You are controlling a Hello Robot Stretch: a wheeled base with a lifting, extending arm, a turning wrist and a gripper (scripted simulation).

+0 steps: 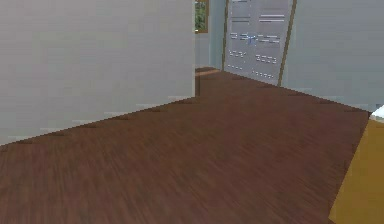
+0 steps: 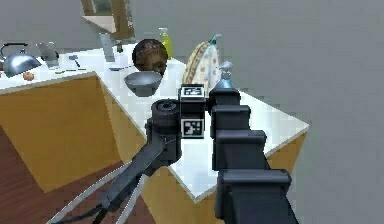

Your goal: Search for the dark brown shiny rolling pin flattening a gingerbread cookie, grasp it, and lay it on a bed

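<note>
The gripper (image 2: 100,205), whose hold I cannot tell, hangs beside the white-topped wooden table (image 2: 265,125); turning could knock the grey metal bowl (image 2: 141,82) off.

light: even, diffuse, moderately bright | forward view: pale wall (image 1: 90,60) flatly lit, dark wood floor (image 1: 200,150) faintly glossy | arm side view: white desk (image 2: 278,118) top bright, its front shaded; arm (image 2: 240,150) dark, few highlights
</note>
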